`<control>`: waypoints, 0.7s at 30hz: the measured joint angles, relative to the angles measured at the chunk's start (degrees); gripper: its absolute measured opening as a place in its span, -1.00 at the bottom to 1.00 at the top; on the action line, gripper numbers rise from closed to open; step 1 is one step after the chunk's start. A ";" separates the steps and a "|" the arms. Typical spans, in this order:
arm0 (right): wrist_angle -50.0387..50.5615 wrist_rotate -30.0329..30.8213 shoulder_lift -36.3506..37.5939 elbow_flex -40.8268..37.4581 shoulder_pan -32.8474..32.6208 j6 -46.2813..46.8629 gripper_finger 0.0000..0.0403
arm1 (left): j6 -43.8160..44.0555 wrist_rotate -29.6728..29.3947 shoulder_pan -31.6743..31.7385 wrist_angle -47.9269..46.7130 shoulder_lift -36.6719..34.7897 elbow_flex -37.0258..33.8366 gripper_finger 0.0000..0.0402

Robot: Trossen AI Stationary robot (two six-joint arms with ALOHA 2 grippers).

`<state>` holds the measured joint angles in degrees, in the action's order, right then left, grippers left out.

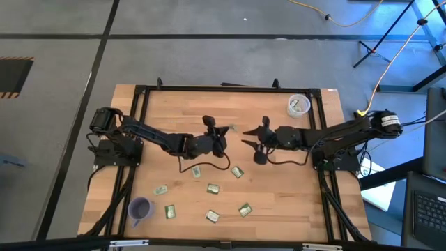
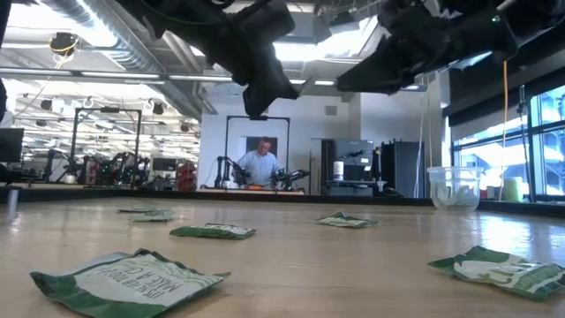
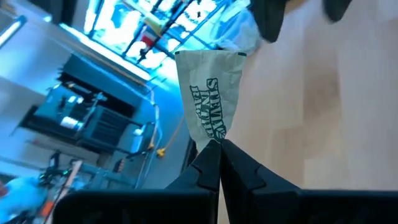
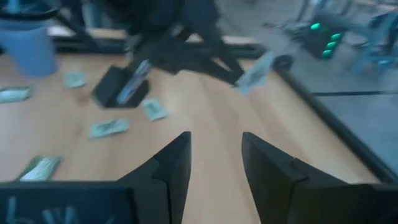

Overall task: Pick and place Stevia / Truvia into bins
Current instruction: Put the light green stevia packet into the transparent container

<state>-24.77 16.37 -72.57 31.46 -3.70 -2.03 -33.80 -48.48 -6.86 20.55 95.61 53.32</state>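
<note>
Pale sachet (image 3: 210, 99), lower edge claw-hidden

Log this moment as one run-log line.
left gripper: shut on sachet, raised mid-table | right gripper: open, empty, facing it | white cup: back right

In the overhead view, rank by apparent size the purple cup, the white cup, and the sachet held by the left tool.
1. Purple cup and white cup: about equal, too close to rank.
2. Sachet in the left tool: clearly smallest.

Green-and-white sachets (image 1: 213, 187), a purple cup (image 1: 140, 208), a translucent white cup (image 1: 298, 105).
</note>
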 joint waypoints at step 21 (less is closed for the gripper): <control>-20.04 9.63 -11.04 5.20 0.22 0.36 -0.28 | -4.07 -3.53 -0.65 5.26 0.00 0.10 -0.99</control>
<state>-44.81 26.00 -83.61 36.66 -3.49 -1.67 -37.87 -52.01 -7.51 25.81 95.61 53.42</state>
